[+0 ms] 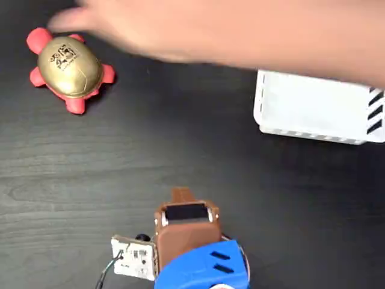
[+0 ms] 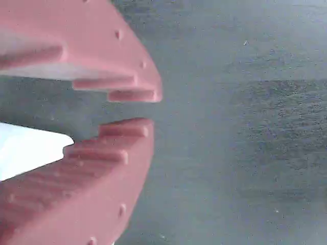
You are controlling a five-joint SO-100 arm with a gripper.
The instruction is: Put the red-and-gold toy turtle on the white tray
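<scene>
The red-and-gold toy turtle [image 1: 69, 66] lies on the dark table at the top left of the fixed view, gold shell up with its black logo showing. The white tray [image 1: 313, 108] sits at the right, black stripes on its right end, its far edge hidden under a blurred arm. My gripper [image 1: 180, 195] is at the bottom centre, far from both. In the wrist view the gripper [image 2: 152, 109] is shut apart from a thin slit, and its red-brown ridged fingers [image 2: 112, 46] hold nothing above bare table. The turtle doesn't show there, but a corner of the tray does, at the left behind the fingers.
A person's hand and forearm [image 1: 210, 30] stretch blurred across the top, the fingers right by the turtle's head. The arm's blue body [image 1: 204, 268] and a small circuit board [image 1: 135, 259] with wires sit at the bottom edge. Dark wood-grain table [image 1: 180, 138] lies between.
</scene>
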